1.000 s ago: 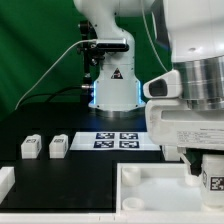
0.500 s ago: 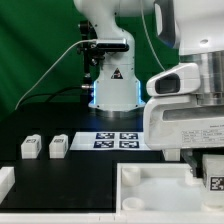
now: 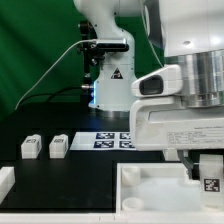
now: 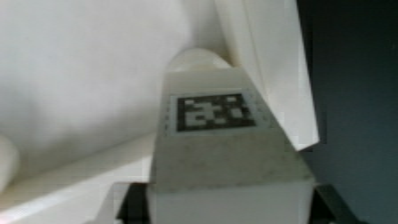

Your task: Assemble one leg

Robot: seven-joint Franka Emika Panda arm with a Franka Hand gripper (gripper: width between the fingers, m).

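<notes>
Scanning from the exterior view's left, a white part (image 3: pixel 5 181) sits cut off at the frame's edge on the black table (image 3: pixel 85 172). Beside it, the first spare leg (image 3: pixel 30 147) and the second spare leg (image 3: pixel 58 146) lie close together, not touching, tags outward. Further along, the marker board (image 3: pixel 118 140) lies flat in front of the arm's base (image 3: pixel 110 85). The white panel (image 3: pixel 150 195) fills the near right, rim upward. At the far right the gripper (image 3: pixel 207 168) reaches down, clamped on the leg (image 3: pixel 211 183), which stands in the panel's near right corner with its tag showing. The wrist view shows dark fingers (image 4: pixel 121 203) pressed on either side of the leg, its far end beside the panel's raised rim.
</notes>
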